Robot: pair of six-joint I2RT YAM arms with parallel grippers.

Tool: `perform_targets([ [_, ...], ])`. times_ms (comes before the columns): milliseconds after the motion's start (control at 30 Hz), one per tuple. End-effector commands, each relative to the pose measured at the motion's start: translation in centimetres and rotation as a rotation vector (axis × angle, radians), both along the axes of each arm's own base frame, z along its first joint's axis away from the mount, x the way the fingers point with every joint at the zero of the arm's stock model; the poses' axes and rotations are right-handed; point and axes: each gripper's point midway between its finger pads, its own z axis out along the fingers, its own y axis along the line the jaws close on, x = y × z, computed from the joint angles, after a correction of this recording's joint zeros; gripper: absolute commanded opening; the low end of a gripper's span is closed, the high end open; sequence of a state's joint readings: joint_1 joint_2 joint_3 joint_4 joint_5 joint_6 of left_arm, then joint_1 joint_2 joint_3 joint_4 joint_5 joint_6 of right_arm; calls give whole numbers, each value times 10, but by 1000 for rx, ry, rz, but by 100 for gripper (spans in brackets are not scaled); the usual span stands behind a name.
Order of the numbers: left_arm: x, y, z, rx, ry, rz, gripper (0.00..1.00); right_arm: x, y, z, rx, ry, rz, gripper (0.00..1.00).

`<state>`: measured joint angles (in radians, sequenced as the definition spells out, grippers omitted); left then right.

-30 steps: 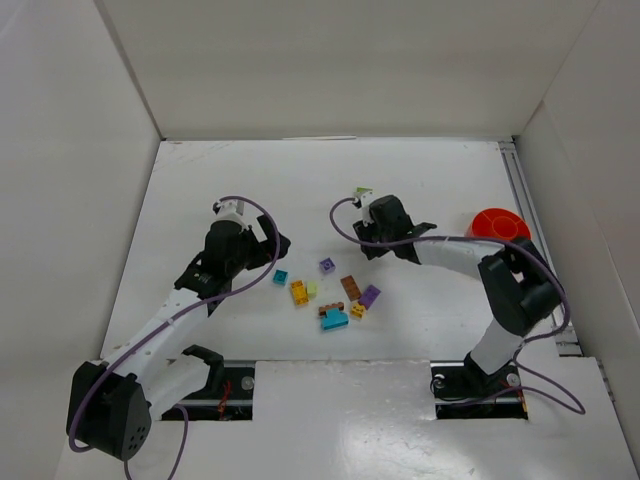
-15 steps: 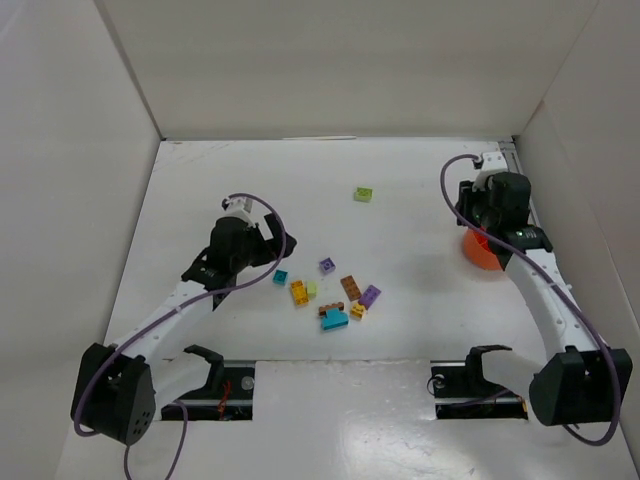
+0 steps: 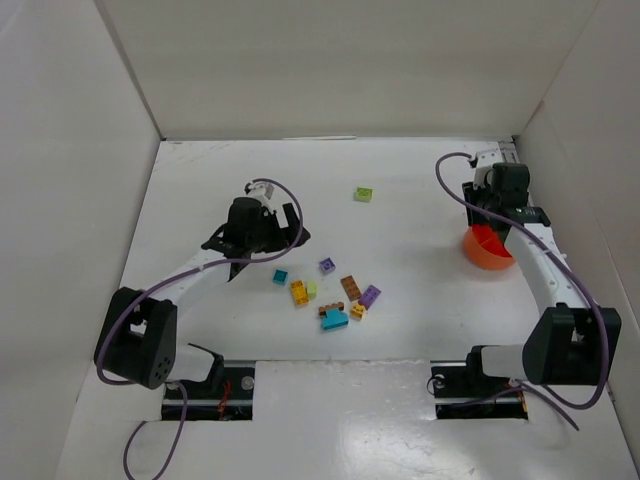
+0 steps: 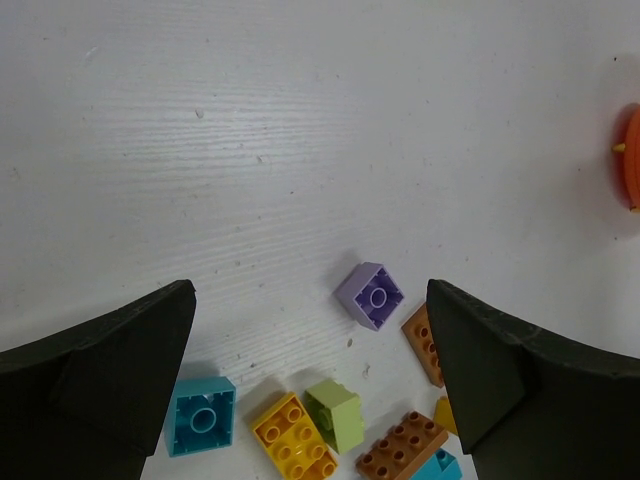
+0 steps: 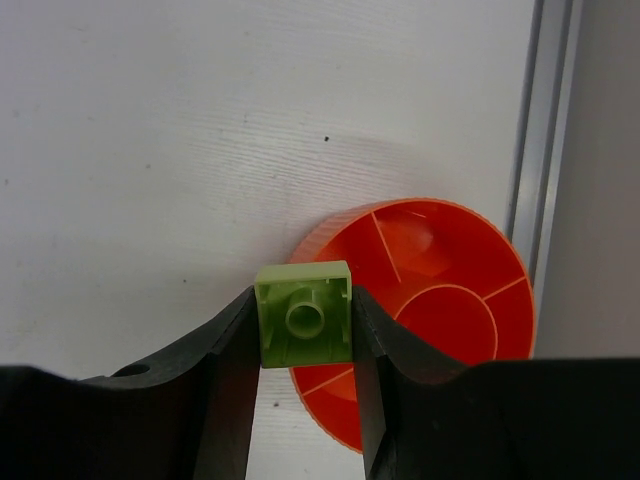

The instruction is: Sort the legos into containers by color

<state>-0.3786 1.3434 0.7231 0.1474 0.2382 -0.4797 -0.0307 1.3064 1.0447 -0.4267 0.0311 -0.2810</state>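
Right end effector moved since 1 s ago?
Yes: right end effector swung right, from the plastic bricks to the round orange plastic bowl by the metal rail.

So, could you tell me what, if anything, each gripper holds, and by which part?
The right gripper pinches a pale green lego by opposite sides; the left gripper is open, empty.

This is a robotics lab test cell: a white counter boxed in by plain white panels, a cabled left arm and right arm bolted at its near edge, and an aluminium rail along one side.
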Motion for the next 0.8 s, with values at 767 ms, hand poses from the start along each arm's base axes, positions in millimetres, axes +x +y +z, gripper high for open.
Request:
perform_targets([
  [767,18,-9,33,-14,-105,-30,100,13,-44,-7,-125,47,-192,47],
])
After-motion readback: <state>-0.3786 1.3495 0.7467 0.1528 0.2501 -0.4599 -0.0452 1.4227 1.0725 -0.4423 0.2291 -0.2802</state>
